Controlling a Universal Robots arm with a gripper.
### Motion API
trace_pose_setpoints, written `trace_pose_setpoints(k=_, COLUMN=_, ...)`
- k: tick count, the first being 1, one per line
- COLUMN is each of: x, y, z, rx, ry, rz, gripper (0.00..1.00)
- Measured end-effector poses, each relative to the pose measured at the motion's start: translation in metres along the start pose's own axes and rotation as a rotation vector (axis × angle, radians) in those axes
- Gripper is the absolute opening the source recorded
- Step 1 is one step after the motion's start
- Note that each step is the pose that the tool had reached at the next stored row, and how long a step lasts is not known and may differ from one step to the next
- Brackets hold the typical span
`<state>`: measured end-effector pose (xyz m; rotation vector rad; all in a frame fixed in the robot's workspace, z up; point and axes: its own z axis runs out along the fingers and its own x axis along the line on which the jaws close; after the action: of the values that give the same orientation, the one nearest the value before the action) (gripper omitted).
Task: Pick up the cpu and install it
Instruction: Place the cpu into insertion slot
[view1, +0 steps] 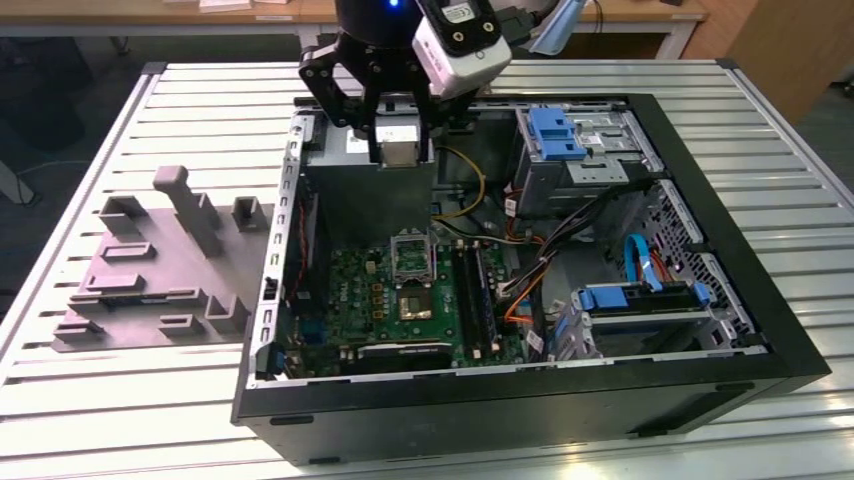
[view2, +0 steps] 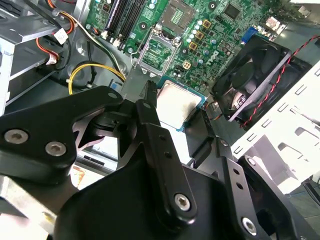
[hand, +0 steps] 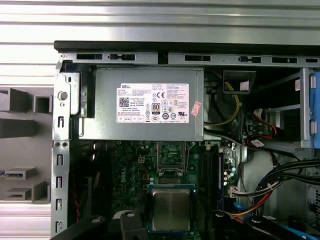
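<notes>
Claw (view1: 398, 142) closed on the cpu (hand: 171, 209), pinching it by two opposite edges, flat face showing in both wrist views. The chip hangs in the air over the open computer case (view1: 790, 345), above the power supply (hand: 140, 105) end and well apart from the socket (view1: 407, 303) on the green board (view1: 350, 290); it is not seated. Risks, as I judge them: the hold is on thin edges only, so a bump could tilt or drop the chip onto the board. A descent slightly off square would set it crooked on the socket contacts. The metal load frame (view2: 159, 52) beside the socket looks swung open and could catch a corner. The yellow cable (view2: 82, 75) loops near the path, and the black fan (view2: 250, 82) sits close on the other side. Materials: the cpu has a pale, dull-metal square top with a greenish rim. The socket is a rectangular steel frame with a dark centre. The case is black outside, with bare perforated sheet metal inside. The bench (view1: 801, 100) is ribbed aluminium slats. A grey plastic fixture (view1: 147, 280), blocky and matte, stands beside the case on the exterior view's left.
</notes>
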<state>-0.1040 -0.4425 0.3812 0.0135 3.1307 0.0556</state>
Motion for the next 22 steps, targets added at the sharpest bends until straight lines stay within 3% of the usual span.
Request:
trace_pose_setpoints(k=6, x=-0.0002, y=-0.0006, z=0.0014, rx=0.0000, ry=0.0001, rz=0.000, gripper=0.47)
trace_pose_setpoints(k=9, x=-0.0001, y=-0.0053, z=0.0030, rx=0.0001, ry=0.0003, rz=0.000, gripper=0.47)
trace_pose_setpoints(k=22, x=-0.0018, y=-0.0080, z=0.0225, rx=0.0000, ry=0.0002, rz=0.001, gripper=0.47)
